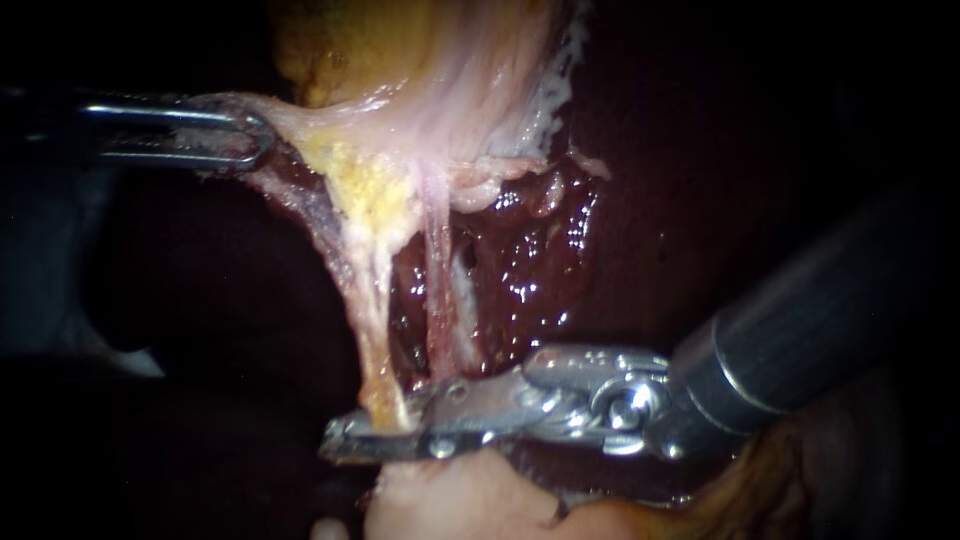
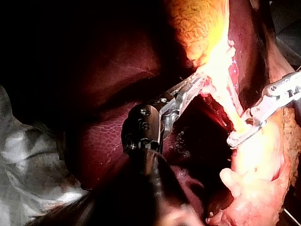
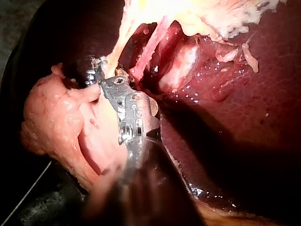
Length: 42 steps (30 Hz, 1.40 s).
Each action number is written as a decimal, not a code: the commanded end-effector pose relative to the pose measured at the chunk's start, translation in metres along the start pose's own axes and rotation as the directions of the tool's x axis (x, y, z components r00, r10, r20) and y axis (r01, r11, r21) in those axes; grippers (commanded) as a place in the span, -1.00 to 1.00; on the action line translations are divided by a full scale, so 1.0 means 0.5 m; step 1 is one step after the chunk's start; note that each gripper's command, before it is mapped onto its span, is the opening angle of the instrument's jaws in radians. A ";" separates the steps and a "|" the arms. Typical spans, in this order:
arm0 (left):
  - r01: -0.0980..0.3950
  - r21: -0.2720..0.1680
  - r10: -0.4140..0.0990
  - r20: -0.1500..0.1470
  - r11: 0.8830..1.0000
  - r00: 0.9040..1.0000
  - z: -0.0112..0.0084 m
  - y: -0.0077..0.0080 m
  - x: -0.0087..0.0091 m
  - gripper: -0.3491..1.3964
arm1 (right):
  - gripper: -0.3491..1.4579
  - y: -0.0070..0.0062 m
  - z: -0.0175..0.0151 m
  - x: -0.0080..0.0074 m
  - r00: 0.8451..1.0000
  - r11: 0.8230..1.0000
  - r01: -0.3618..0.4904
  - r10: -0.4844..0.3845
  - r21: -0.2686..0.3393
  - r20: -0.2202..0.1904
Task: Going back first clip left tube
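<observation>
Endoscope view: the left instrument comes in from the left, and its tool is clamped on the pale lower edge of the gallbladder, both jaws pressing that tissue. From there the left tube, a yellowish strand, hangs stretched. Its long axis is close to upright and slants slightly rightward on the way down. Its lower end meets the tool of the right instrument, which lies almost level and points left. I cannot tell whether that tool is apart or together. A thinner pink tube runs just beside the left tube, with the wet dark liver behind.

Left wrist view: the left instrument grips the bright tissue under the gallbladder. The left tube stretches from the grip to the right instrument.

Right wrist view: ahead of the right instrument, the left tube reaches its tip. A pale lump of tissue lies beside it.
</observation>
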 end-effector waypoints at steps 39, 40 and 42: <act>-0.001 -0.003 0.001 0.001 1.000 1.000 -0.0002 0.0002 -0.0004 -1.00 | -0.06 0.0021 -0.0251 0.0006 0.879 0.869 0.468 -0.477 -0.163 -0.019; -0.001 -0.003 0.001 0.001 1.000 1.000 -0.0002 0.0002 -0.0004 -1.00 | -0.06 0.0019 -0.0270 0.0007 0.875 0.864 0.475 -0.484 -0.164 -0.017; -0.001 -0.003 0.001 0.001 1.000 1.000 -0.0001 0.0002 -0.0004 -1.00 | -0.06 0.0017 -0.0310 0.0009 0.870 0.859 0.485 -0.494 -0.164 -0.014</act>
